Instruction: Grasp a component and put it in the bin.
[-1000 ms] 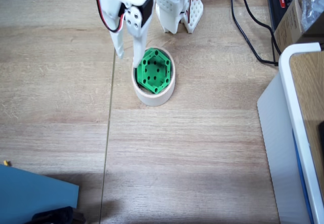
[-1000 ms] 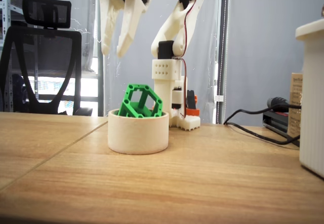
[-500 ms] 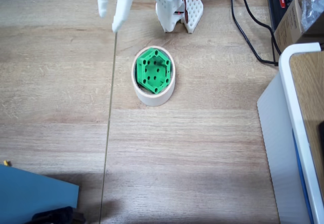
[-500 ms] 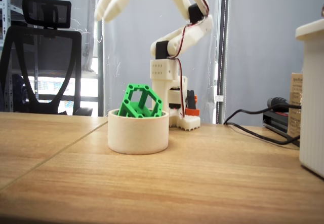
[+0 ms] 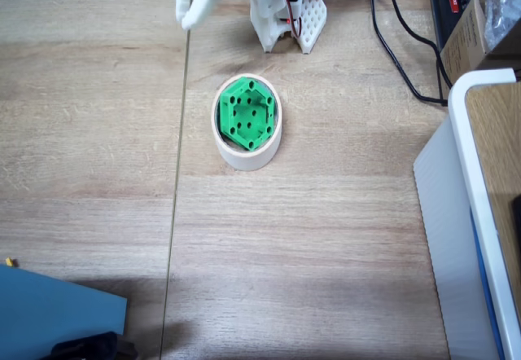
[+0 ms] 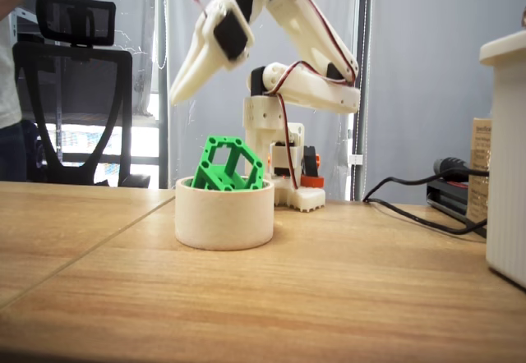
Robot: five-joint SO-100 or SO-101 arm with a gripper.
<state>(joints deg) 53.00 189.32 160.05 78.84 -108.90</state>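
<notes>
On the wooden worktop [image 5: 326, 238], the component [image 5: 247, 114] sits tilted inside the bin [image 5: 247, 154], poking above its rim. Beyond it, the claw [image 6: 182, 92] hangs empty, its fingers nearly together. The placing looks done; best retreat high, clear of the bin.

The green hexagonal component [image 6: 227, 165] sits tilted inside the masking tape ring [image 6: 223, 213]. Beyond that ring, the white gripper [image 6: 179, 96] hangs empty, fingers nearly together.
</notes>
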